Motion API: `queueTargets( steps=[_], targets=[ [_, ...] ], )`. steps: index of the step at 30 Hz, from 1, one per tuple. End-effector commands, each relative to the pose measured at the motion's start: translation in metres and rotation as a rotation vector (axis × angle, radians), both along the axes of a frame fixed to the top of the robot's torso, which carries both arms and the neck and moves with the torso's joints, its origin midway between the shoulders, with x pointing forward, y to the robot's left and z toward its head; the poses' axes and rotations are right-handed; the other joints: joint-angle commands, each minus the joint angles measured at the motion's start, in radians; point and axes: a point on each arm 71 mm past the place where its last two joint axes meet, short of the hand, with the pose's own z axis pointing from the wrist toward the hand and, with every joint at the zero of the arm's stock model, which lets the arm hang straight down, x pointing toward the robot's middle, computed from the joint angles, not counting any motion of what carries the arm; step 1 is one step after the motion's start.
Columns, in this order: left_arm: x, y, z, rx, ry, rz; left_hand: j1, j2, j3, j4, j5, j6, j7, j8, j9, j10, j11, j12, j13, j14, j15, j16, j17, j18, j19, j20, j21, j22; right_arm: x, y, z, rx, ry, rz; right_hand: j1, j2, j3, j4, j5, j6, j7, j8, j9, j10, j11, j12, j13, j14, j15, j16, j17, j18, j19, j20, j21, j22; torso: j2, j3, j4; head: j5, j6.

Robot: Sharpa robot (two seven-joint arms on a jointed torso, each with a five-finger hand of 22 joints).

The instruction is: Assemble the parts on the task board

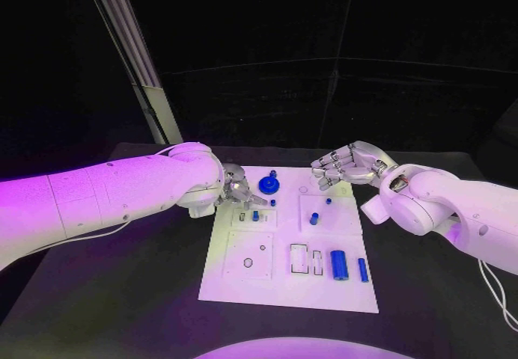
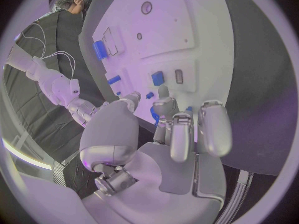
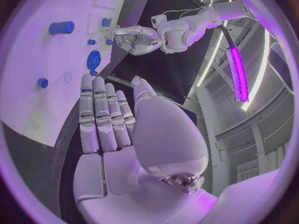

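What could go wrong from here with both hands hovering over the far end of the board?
1. The left hand sits low beside small upright blue pegs; a careless sweep could likely knock them over.
2. The right hand, fingers apart and holding nothing, hangs near the blue gear; both hands reaching for it might collide.
3. The loose blue cylinder lying on the task board could roll if the board gets bumped.

parts (image 1: 339, 265) on task board (image 1: 290, 288), table (image 1: 129, 299) beneath

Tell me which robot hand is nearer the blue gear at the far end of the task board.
Left. The left robot hand sits just beside the blue gear, at the task board edge. The right robot hand hovers farther off, over the far right corner.
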Motion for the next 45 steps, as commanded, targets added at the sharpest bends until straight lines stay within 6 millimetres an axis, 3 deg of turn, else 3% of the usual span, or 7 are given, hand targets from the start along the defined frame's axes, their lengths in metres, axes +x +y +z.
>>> queueTargets(
  steps=[1, 4, 12, 17, 30, 45],
  targets=[
    [0.004, 0.006, 0.010, 0.001, 0.038, -0.022, 0.051, 0.001, -0.027, -0.009, -0.005, -0.049, 0.019, -0.028, -0.014, -0.042, 0.016, -0.042, -0.057, 0.104, 0.016, 0.003, 0.263, 0.004, -0.017, 0.009, -0.029, -0.041, 0.001, 0.001, 0.001, 0.008, -0.006, 0.008, -0.010, -0.002, -0.007, 0.001, 0.003, -0.008, -0.002, -0.002, -0.001, -0.006, 0.003, 0.004, 0.000, -0.007, 0.000, -0.002, -0.002, 0.003, 0.002, 0.003, -0.007, -0.001, 0.001, 0.0003, -0.0003, 0.000, 0.001],
    [0.012, 0.015, 0.021, 0.020, 0.058, -0.016, 0.085, 0.013, -0.062, 0.000, -0.017, -0.091, 0.040, -0.055, -0.034, -0.064, 0.034, -0.053, -0.079, 0.104, 0.032, 0.003, 0.263, 0.009, -0.026, 0.024, -0.050, -0.068, 0.001, 0.001, 0.001, 0.007, -0.006, 0.007, -0.010, -0.002, -0.007, 0.001, 0.003, -0.008, -0.002, -0.002, -0.001, -0.006, 0.003, 0.004, 0.000, -0.007, 0.000, -0.002, -0.002, 0.003, 0.002, 0.003, -0.007, -0.001, 0.000, 0.0013, 0.0002, 0.001, 0.004],
    [0.044, 0.035, 0.037, 0.055, 0.065, 0.040, 0.107, 0.040, -0.094, 0.003, -0.025, -0.087, 0.044, -0.057, -0.047, -0.054, 0.038, -0.030, -0.062, 0.104, 0.037, 0.003, 0.263, 0.009, -0.023, 0.031, -0.049, -0.063, 0.001, 0.003, 0.001, 0.009, -0.006, 0.011, -0.010, -0.002, -0.007, 0.001, 0.003, -0.008, -0.002, -0.002, -0.001, -0.006, 0.003, 0.004, 0.000, -0.007, 0.000, -0.002, -0.002, 0.003, 0.002, 0.003, -0.007, -0.001, 0.003, 0.0008, -0.0018, 0.003, 0.009],
    [0.061, 0.038, 0.040, 0.083, 0.020, 0.048, 0.093, 0.069, -0.147, 0.005, -0.097, -0.077, 0.043, -0.058, -0.063, -0.052, 0.038, -0.019, -0.061, 0.104, 0.037, 0.003, 0.263, 0.009, -0.019, 0.032, -0.049, -0.059, 0.001, 0.004, 0.001, 0.010, -0.006, 0.014, -0.011, -0.002, -0.008, 0.001, 0.003, -0.009, -0.002, -0.002, -0.001, -0.007, 0.003, 0.004, 0.000, -0.008, 0.001, -0.002, -0.002, 0.003, 0.002, 0.004, -0.008, -0.002, 0.003, 0.0004, -0.0017, 0.005, 0.010],
    [0.075, 0.034, 0.023, 0.106, 0.032, 0.051, 0.144, 0.105, -0.166, -0.001, -0.087, -0.062, 0.040, -0.059, -0.078, -0.045, 0.035, -0.004, -0.054, 0.104, 0.035, 0.003, 0.263, 0.007, -0.013, 0.031, -0.043, -0.047, 0.000, 0.010, 0.001, 0.016, -0.009, 0.026, -0.010, -0.001, -0.007, 0.001, 0.005, -0.009, -0.002, -0.002, -0.001, -0.008, 0.003, 0.005, 0.000, -0.009, 0.000, -0.002, -0.003, 0.003, 0.003, 0.004, -0.009, -0.003, 0.005, -0.0010, -0.0029, 0.005, 0.012],
    [0.076, 0.027, 0.007, 0.093, 0.077, 0.012, 0.184, 0.123, -0.170, -0.005, -0.083, -0.046, 0.037, -0.055, -0.086, -0.041, 0.032, 0.004, -0.049, 0.104, 0.033, 0.003, 0.263, 0.006, -0.011, 0.030, -0.040, -0.042, 0.000, 0.012, 0.002, 0.019, -0.010, 0.033, -0.009, 0.000, -0.006, 0.000, 0.006, -0.009, -0.002, -0.002, -0.001, -0.008, 0.003, 0.005, 0.000, -0.009, 0.000, -0.002, -0.003, 0.003, 0.003, 0.004, -0.010, -0.003, 0.004, -0.0006, -0.0016, 0.008, 0.007]
  ],
)
